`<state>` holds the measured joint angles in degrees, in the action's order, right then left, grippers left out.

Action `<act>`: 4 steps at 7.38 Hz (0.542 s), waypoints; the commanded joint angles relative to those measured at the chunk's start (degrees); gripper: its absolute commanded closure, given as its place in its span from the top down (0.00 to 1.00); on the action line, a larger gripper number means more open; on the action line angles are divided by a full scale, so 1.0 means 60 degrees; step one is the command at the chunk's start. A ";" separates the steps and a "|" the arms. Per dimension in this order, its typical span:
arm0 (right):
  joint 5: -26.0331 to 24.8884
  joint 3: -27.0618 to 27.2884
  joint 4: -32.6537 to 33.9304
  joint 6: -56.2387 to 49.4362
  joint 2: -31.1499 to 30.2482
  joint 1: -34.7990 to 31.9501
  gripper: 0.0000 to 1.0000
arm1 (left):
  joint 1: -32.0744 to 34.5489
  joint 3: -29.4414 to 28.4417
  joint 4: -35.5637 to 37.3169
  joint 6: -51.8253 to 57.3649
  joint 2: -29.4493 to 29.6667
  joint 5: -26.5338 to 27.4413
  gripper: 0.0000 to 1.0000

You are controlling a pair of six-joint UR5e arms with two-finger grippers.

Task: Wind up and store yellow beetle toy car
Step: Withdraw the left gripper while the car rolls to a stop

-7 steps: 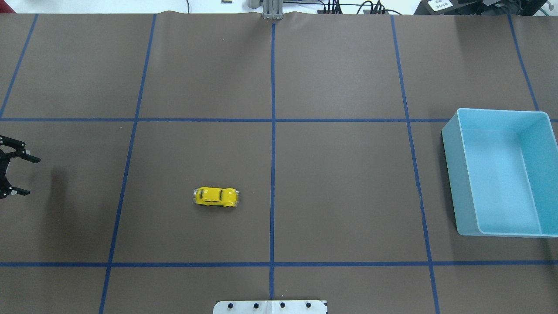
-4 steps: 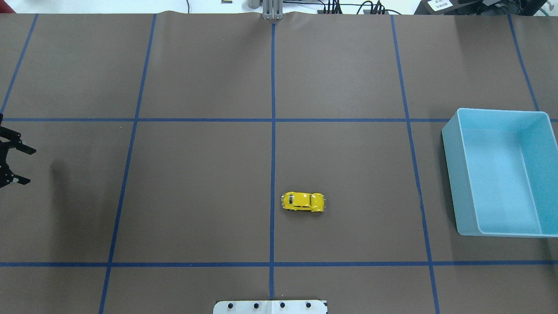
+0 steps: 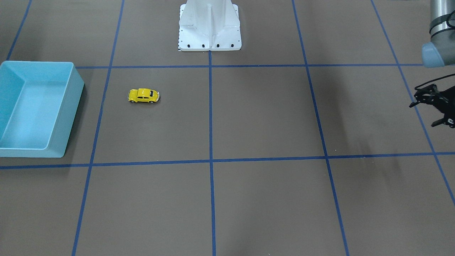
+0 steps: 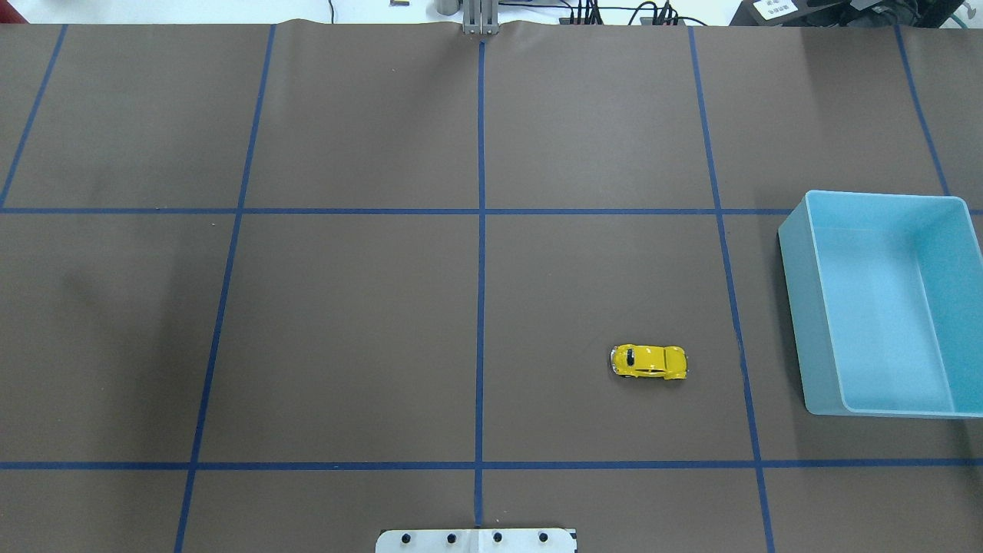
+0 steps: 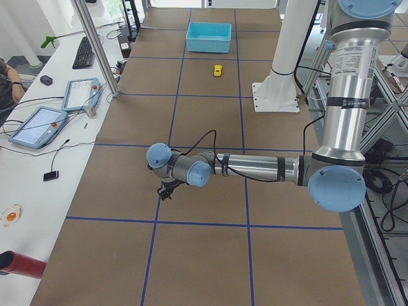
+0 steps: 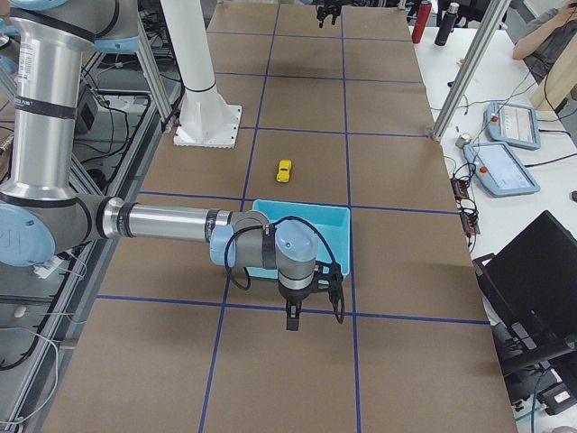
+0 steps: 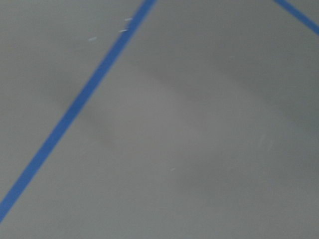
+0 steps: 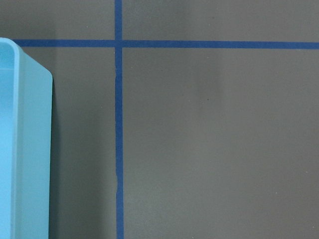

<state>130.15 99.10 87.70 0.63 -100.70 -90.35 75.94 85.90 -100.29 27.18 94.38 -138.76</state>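
Note:
The yellow beetle toy car [image 4: 649, 362] stands alone on its wheels on the brown table, a short way left of the light blue bin [image 4: 795, 307]. The car also shows in the front-facing view [image 3: 143, 95], where the bin's wall [image 3: 73, 117] is to its left. My left gripper [image 3: 424, 114] is open and empty at the left end of the table, well away from the car. My right gripper [image 6: 315, 311] hovers beyond the bin's [image 6: 302, 221] outer side. It shows only in the exterior right view, and it is open.
Blue tape lines divide the brown table cover into squares. The white robot base [image 3: 209, 25] stands at the middle of the near edge. The bin's corner [image 8: 30, 149] shows in the right wrist view. Operators' desks with tablets [image 5: 38, 124] run along the far side.
The car has rolled to the right across the centre line toward the bin. My left gripper has drawn back to the left and out of the overhead view.

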 commanded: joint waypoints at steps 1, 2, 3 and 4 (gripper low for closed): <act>0.0046 0.0079 -0.0709 0.0027 0.0039 0.0000 1.00 | 0.0977 -0.0005 0.0631 -0.1440 0.0192 0.0510 1.00; 0.0046 0.0094 -0.1266 0.0027 0.0054 0.0029 1.00 | 0.1271 -0.0005 0.0660 -0.3237 0.0207 0.0597 1.00; 0.0061 0.0108 -0.1503 0.0027 0.0054 0.0087 1.00 | 0.1564 -0.0034 0.0776 -0.4183 0.0193 0.0627 1.00; 0.0061 0.0239 -0.1477 0.0056 0.0199 0.0218 1.00 | 0.1639 -0.0049 0.0763 -0.4193 0.0178 0.0613 1.00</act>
<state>130.47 99.88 79.86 0.83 -100.19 -89.80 84.43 85.74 -95.97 5.84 95.51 -135.22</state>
